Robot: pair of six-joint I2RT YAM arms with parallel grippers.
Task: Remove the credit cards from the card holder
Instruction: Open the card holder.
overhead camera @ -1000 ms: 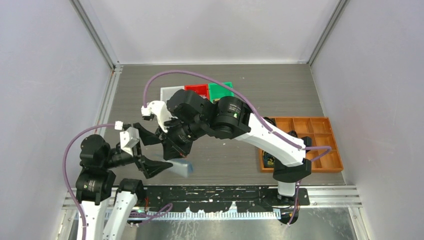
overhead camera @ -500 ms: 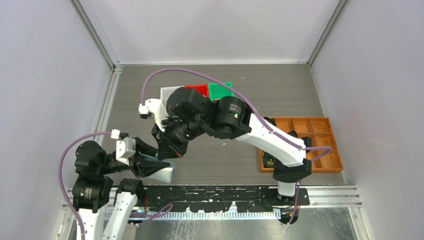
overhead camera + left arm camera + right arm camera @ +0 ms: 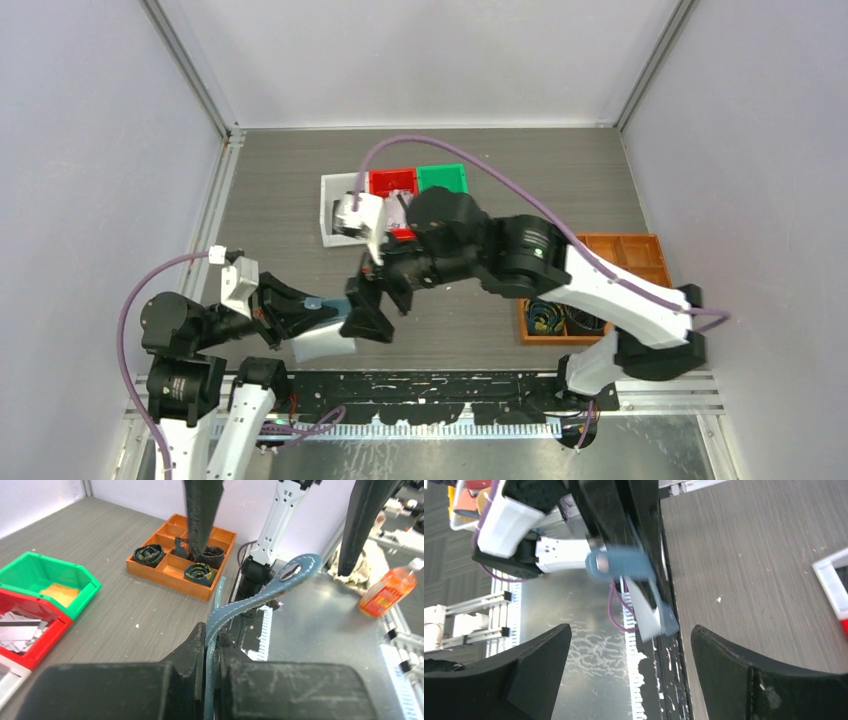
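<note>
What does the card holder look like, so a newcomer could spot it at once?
Look at the table's near-left edge, where the left gripper is clamped on something. That is the card holder: a small soft blue wallet with a stitched snap tab, unlike the rigid bins and orange tray farther off.

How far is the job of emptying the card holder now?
Done, it seems: grey cards lie in the red bin, a gold card in the green bin. In hand: the left gripper clamps the card holder, the right gripper open near it. Left: any cards inside; the views do not show them.
</note>
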